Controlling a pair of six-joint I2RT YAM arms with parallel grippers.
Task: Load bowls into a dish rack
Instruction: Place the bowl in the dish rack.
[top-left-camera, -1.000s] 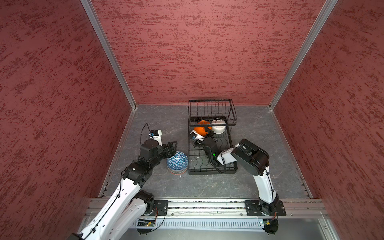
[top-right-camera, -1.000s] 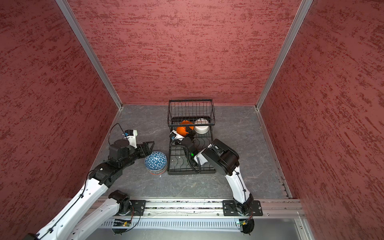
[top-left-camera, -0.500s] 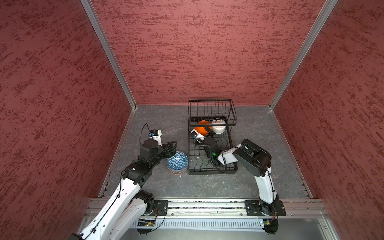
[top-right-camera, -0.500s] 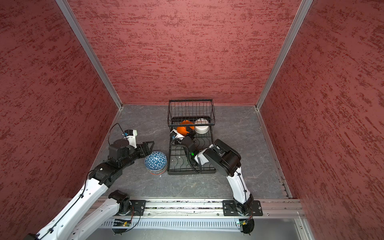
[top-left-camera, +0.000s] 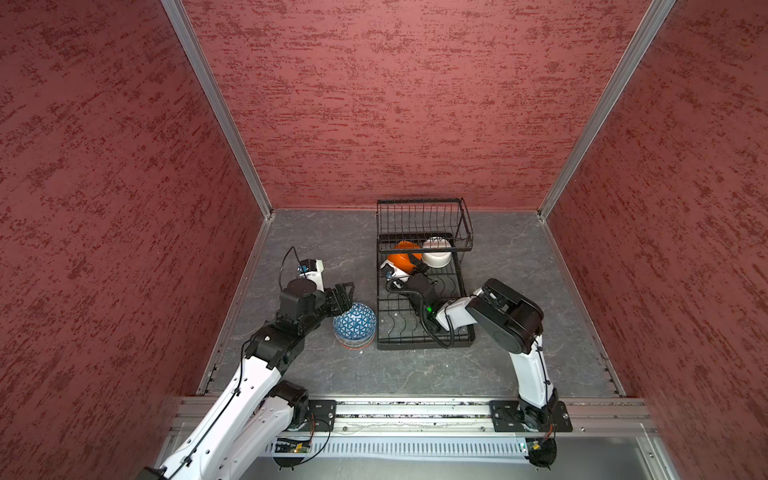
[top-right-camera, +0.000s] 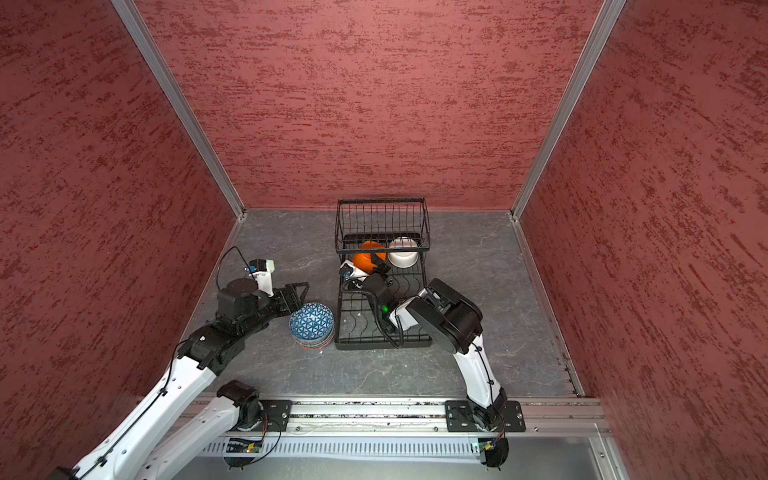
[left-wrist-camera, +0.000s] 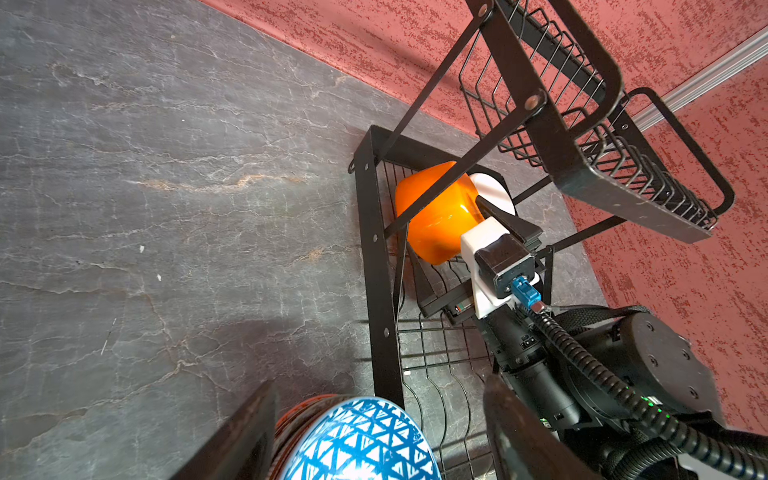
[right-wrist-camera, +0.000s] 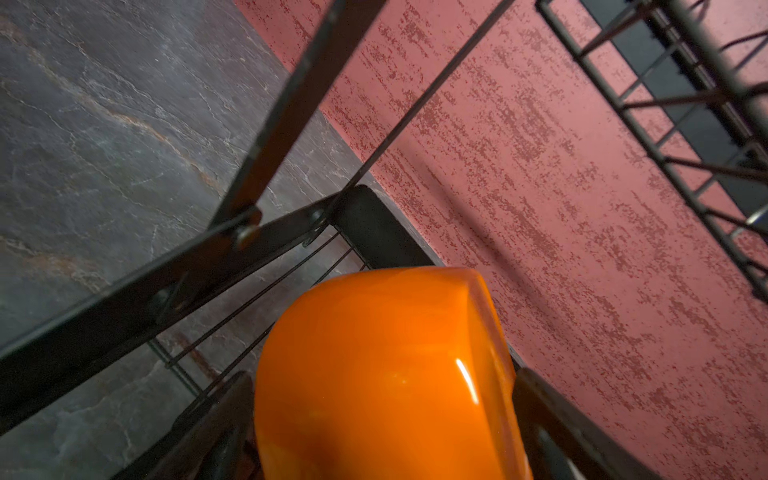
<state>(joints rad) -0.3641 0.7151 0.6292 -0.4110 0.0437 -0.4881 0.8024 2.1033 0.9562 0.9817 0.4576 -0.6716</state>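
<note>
A stack (top-left-camera: 351, 343) of bowls sits just outside the rack's (top-left-camera: 424, 345) near left corner, with a blue bowl (top-left-camera: 354, 324) open side up on top. The left gripper (top-left-camera: 344, 296), jaws apart and empty, is at the stack's side away from the rack, so the bowl lies rackward of it. This arm is the nearer. Farther inside the rack, the right gripper's (right-wrist-camera: 382, 376) jaws stand wide on either side of the tipped orange bowl (top-left-camera: 399, 255). I cannot tell whether they press it. A white bowl (top-left-camera: 436, 258) sits alongside.
</note>
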